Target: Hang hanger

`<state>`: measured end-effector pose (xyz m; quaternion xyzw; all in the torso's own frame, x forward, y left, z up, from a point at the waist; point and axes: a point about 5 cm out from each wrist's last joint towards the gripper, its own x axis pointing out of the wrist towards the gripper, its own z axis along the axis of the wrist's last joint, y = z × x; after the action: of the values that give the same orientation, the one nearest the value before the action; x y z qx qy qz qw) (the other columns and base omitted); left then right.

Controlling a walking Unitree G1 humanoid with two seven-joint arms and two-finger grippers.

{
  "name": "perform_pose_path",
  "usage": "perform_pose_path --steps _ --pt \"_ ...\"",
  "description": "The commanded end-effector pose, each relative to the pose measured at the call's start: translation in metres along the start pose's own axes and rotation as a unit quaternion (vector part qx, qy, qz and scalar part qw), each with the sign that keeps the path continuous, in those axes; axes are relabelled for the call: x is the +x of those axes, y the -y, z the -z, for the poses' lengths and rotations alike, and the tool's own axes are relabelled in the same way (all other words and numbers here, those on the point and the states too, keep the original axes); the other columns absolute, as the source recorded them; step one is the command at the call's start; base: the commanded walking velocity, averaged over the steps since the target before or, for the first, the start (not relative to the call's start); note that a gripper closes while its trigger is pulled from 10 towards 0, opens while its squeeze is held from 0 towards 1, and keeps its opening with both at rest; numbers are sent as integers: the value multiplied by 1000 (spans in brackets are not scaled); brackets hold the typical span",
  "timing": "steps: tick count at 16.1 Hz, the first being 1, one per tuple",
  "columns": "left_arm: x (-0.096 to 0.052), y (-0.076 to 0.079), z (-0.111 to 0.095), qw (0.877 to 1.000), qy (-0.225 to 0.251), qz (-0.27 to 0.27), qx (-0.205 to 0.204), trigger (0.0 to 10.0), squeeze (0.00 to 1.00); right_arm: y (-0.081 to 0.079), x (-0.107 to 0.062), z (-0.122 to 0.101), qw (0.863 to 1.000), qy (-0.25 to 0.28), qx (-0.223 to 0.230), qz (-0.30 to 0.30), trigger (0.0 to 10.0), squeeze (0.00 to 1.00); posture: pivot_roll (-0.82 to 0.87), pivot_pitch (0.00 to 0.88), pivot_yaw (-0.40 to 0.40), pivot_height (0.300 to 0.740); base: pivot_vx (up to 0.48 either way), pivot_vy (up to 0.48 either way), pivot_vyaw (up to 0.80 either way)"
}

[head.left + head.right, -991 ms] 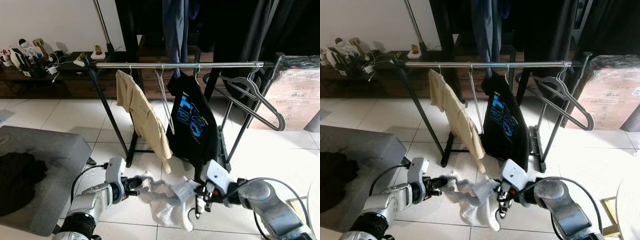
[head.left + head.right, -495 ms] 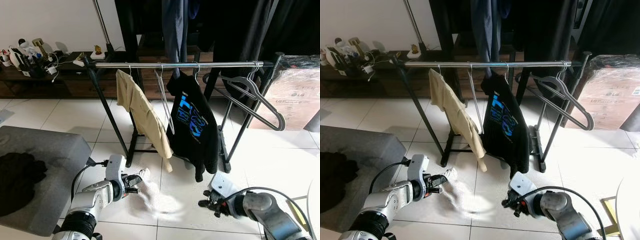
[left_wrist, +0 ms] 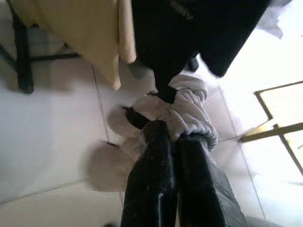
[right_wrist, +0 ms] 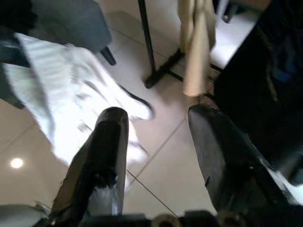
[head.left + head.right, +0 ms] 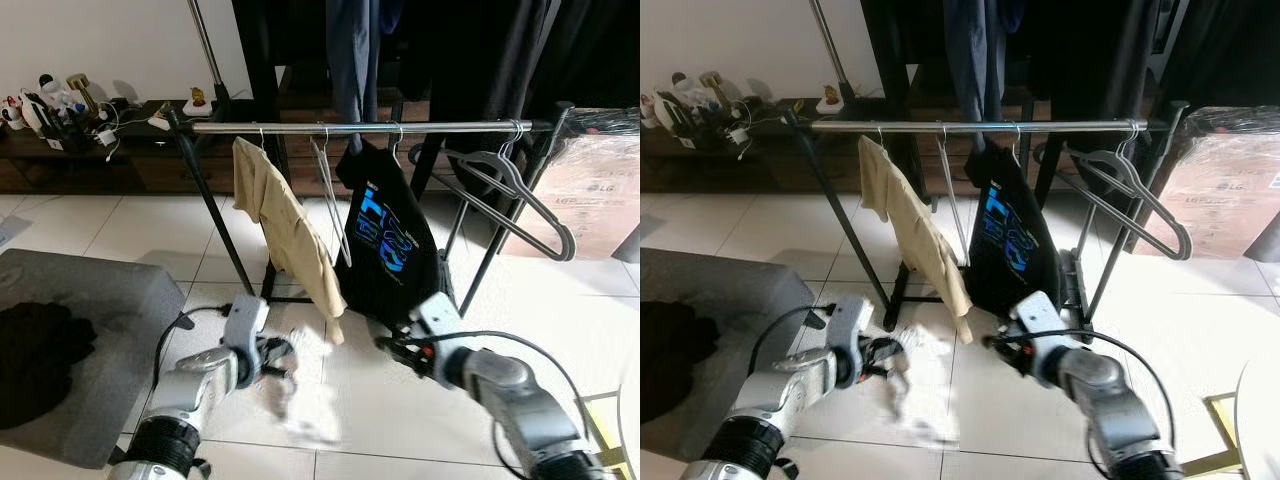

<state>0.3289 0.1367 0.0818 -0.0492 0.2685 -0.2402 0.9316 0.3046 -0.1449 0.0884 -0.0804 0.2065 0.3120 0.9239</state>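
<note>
A white ribbed garment (image 5: 303, 392) dangles blurred over the tiles, and my left gripper (image 5: 285, 356) is shut on its upper edge. In the left wrist view the two black fingers (image 3: 156, 179) press together on the bunched white cloth (image 3: 189, 116), with a small dark piece poking out beside it. My right gripper (image 5: 392, 347) is open and holds nothing, close to the hem of the black printed T-shirt (image 5: 395, 250). The chrome rail (image 5: 360, 127) carries a beige shirt (image 5: 285, 230), a thin bare hanger (image 5: 330, 195), the T-shirt and a grey hanger (image 5: 510, 195).
A grey ottoman (image 5: 90, 300) with a black garment (image 5: 35, 345) stands at my left. A wrapped cardboard box (image 5: 600, 190) sits right of the rack. A low shelf (image 5: 60, 150) with small items lines the back wall. Dark clothes hang behind the rail.
The right gripper has let go of the white garment and moved to the black T-shirt's hem. The garment now hangs from the left gripper alone and swings.
</note>
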Motion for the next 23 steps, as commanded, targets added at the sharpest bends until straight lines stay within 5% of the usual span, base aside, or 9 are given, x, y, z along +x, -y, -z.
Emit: perform_pose_path --steps 1,3,4,5,6,7,8,14,23 --pt "-1 4 -7 1000 8 -4 4 0 0 -5 -2 -4 1000 5 -3 -3 10000 0 -117 147 66 740 0 0 0" --pt "3 18 -24 999 37 1 -3 0 0 -10 -4 -8 1000 2 -20 2 10000 0 -123 140 70 740 0 0 0" --pt "4 25 -33 999 51 9 -17 0 0 -12 -4 -10 1000 9 -17 4 10000 565 -124 134 72 740 0 0 0" --pt "6 34 -42 997 65 20 -30 0 0 -15 -4 -13 1000 15 -16 3 10000 1000 -125 132 75 740 0 0 0" --pt "7 39 -46 996 71 26 -38 0 0 -17 -5 -14 1000 14 -18 2 10000 1000 -126 129 77 740 0 0 0" --pt "9 50 -52 995 78 42 -47 0 0 -17 -4 -17 999 14 -21 26 10000 659 -127 126 79 740 0 0 0" --pt "13 57 -57 994 82 48 -53 0 0 -21 -4 -19 999 14 -26 29 10000 0 -128 123 82 740 0 0 0" --pt "18 75 -63 993 78 62 -65 0 0 -24 -2 -35 993 42 -16 111 10000 0 -133 111 89 740 0 0 0" --pt "18 84 -71 991 78 80 -79 0 0 -14 -1 -22 985 0 -34 170 10000 0 -131 131 88 740 0 0 0"
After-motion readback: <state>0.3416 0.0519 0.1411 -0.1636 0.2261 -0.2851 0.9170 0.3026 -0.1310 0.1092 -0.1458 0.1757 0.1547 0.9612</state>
